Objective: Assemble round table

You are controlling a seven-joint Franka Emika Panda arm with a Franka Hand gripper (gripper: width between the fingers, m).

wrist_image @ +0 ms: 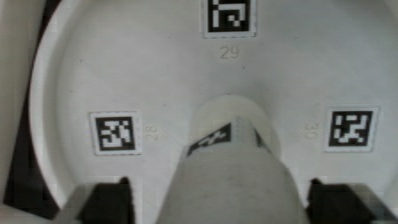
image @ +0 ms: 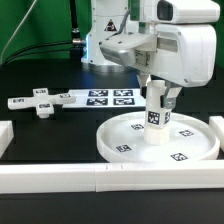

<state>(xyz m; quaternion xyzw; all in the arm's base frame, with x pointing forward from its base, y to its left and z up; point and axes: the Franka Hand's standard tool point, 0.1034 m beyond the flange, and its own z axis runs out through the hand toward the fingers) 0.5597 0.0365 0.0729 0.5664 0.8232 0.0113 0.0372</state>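
1. Far left, the cross-shaped piece (image: 40,103) lies flat on the black table (image: 60,135), well apart from the arm. We judge it is parked there until its turn comes.
2. Just right of it, the marker board (image: 100,97) lies flat on the table and carries only tags.
3. Right of centre, the round disc (image: 195,145) sits rim-up near the front rail (image: 100,180), tags facing up. Lying that way, its middle is open to take a part from above.
4. At the disc's middle stands the post (image: 156,115), upright, its foot touching the disc surface. The wrist view looks straight down the post (wrist_image: 231,160) onto the disc (wrist_image: 160,70), so the two appear lined up on one axis.
5. The gripper (image: 160,98) comes down from above. Its jaws are still a little wider than the post, with one dark finger on each side of the post's upper end in the wrist view. We read this as closing for a grip on the post. Contact on one side is hard to confirm.
6. We judge the coming vertical hold is meant to keep the post square while it seats in the disc. We cannot tell how deep it sits.
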